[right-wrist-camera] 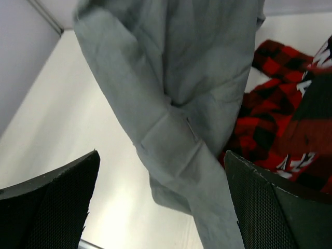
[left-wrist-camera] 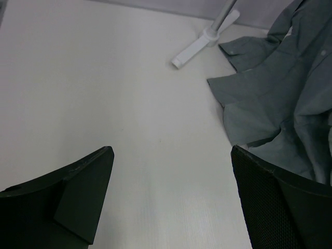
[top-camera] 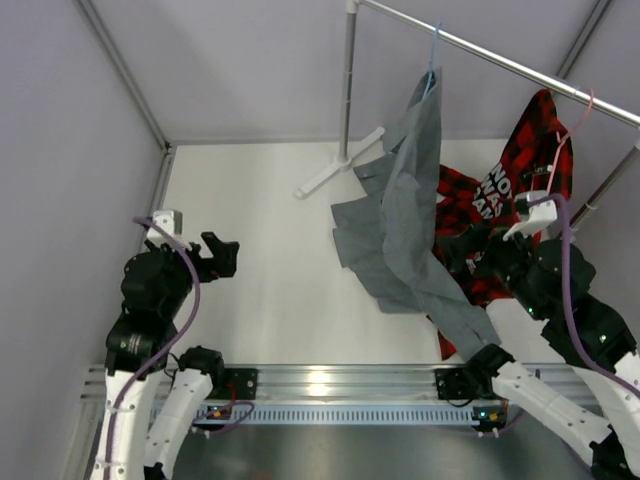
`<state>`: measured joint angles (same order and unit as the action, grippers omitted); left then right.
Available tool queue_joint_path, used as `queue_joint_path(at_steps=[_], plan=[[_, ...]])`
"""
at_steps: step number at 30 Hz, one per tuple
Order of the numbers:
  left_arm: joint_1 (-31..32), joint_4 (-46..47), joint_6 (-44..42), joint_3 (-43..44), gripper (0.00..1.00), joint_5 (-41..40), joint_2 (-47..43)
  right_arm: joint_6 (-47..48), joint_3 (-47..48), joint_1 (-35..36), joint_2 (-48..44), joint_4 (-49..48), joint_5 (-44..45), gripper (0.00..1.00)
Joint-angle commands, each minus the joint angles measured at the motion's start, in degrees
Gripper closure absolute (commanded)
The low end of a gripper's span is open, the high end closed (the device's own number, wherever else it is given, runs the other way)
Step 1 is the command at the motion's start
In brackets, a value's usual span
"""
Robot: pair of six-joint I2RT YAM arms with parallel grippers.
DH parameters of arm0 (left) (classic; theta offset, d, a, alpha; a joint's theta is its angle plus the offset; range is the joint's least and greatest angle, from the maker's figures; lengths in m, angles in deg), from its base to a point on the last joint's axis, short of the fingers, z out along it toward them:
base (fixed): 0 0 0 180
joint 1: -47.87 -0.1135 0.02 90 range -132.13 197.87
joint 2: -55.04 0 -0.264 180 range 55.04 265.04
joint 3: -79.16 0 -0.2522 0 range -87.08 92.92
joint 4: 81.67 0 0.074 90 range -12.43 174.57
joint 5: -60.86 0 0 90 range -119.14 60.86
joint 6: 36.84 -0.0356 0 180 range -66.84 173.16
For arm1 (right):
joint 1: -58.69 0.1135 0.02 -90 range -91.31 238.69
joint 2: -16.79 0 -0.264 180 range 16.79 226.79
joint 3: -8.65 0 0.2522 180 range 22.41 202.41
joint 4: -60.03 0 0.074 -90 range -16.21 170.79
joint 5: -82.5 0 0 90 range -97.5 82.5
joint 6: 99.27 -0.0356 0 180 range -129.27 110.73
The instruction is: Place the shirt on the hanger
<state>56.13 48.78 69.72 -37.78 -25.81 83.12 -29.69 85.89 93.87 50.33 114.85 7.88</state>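
Observation:
The grey-green shirt [top-camera: 410, 200] hangs from the light-blue hanger [top-camera: 435, 50], whose hook is on the rail. Its lower part trails onto the table. How the hanger sits inside the shirt is hidden by cloth. My left gripper [top-camera: 215, 255] is open and empty at the left, well away from the shirt. In the left wrist view, the shirt [left-wrist-camera: 280, 93] lies beyond the open gripper [left-wrist-camera: 171, 155]. My right gripper [top-camera: 462, 252] is open beside the shirt's lower right edge. In the right wrist view, the shirt [right-wrist-camera: 176, 67] hangs just in front of the open gripper [right-wrist-camera: 161, 161], and nothing is held.
A white rack has an upright pole [top-camera: 349, 80], a slanted rail [top-camera: 500, 62] and a foot [top-camera: 335, 165] on the table. The red-and-black plaid shirt [top-camera: 520, 160] hangs on a pink hanger [top-camera: 572, 120] behind the right arm. Walls close in on the left and at the back.

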Motion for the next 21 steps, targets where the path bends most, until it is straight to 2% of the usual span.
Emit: queue_joint_path(at_steps=[1,4,8,12,14,21], plan=[[-0.08,-5.25,-0.82,6.32,0.02,-1.66,-6.53,3.47,-4.84,-0.11,-8.45,3.94,-3.94,0.01],[-0.08,-9.55,-2.49,11.32,0.02,-2.1,-7.25,2.94,-5.22,-0.2,-13.74,5.43,-4.65,0.0],[0.27,-15.88,-4.51,13.63,0.02,-2.72,-8.47,3.11,-0.48,-0.11,-13.94,13.05,-3.96,0.0],[0.8,-20.8,-2.85,13.98,0.02,-8.17,-10.76,3.99,5.06,-0.11,-10.26,20.98,5.26,0.01],[0.8,-21.07,-4.16,14.94,0.02,-5.36,-11.46,4.08,6.3,-0.11,-9.9,22.83,8.17,0.0],[0.8,-21.69,-3.72,13.82,0.02,-1.51,-11.2,3.9,4.2,-0.11,-13.06,22.66,9.32,0.01]])
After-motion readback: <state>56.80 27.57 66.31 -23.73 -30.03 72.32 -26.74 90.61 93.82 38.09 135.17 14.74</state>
